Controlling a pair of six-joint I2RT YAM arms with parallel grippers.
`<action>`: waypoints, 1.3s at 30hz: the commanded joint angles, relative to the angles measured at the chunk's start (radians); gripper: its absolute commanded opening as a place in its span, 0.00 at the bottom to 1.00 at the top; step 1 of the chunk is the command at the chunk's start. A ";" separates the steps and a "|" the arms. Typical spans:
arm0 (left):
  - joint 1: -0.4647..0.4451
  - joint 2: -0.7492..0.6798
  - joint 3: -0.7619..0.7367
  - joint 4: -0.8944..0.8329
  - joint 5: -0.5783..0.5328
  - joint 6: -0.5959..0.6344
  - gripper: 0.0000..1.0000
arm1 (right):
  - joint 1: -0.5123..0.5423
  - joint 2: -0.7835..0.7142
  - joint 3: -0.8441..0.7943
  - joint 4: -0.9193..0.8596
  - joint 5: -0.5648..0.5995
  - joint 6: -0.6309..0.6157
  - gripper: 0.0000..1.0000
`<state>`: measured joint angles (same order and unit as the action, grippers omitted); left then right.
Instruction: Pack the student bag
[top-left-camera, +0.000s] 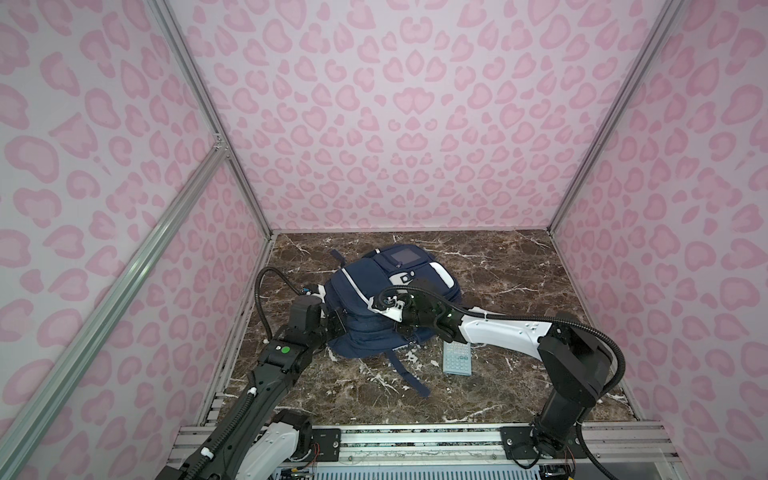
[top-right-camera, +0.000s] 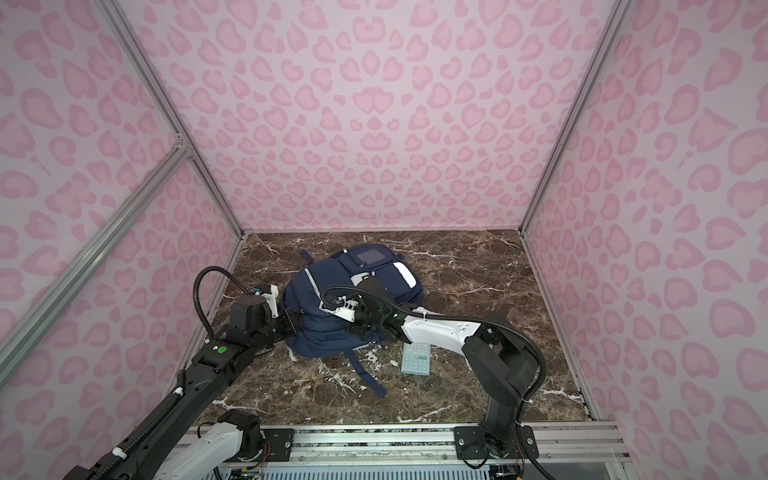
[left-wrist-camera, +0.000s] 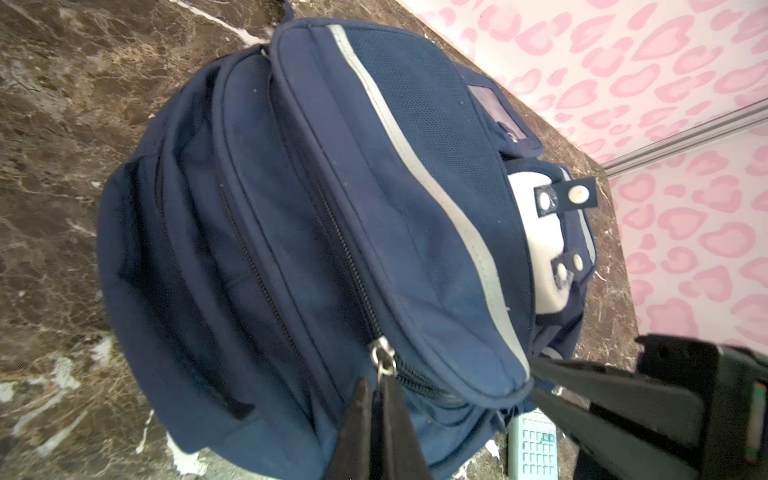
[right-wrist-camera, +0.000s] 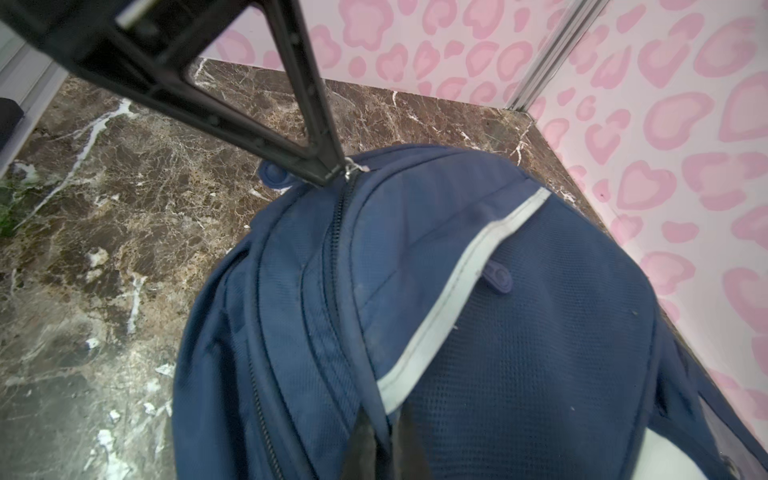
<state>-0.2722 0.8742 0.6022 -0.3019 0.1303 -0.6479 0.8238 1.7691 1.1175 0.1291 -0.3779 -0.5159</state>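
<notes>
Marble desk (top-left-camera: 519, 291) is occupied centrally by the student bag (top-left-camera: 365, 336). Its zipper pull (left-wrist-camera: 384, 359) is clamped by the left jaws, its fabric by the right jaws. Slipping could be caused by a skewed tug.

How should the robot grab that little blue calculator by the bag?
Probably pinch the calculator across its two long edges, near the end closest to the robot, coming straight down. It lies flat on the table, so only thin sides offer grip, and its far end sits beside the student bag.
</notes>
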 joint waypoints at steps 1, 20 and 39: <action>-0.001 -0.038 -0.054 -0.008 -0.043 -0.055 0.03 | -0.071 0.015 0.007 -0.103 0.176 -0.023 0.00; -0.301 -0.031 -0.065 0.124 0.016 -0.213 0.03 | 0.070 -0.087 -0.051 -0.020 0.150 -0.041 0.67; 0.037 0.000 -0.046 0.012 -0.113 -0.028 0.03 | -0.035 -0.133 -0.139 -0.108 0.052 -0.107 0.00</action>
<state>-0.2695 0.8646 0.5591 -0.2760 0.1307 -0.7341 0.8276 1.6436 0.9886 0.1074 -0.3134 -0.5976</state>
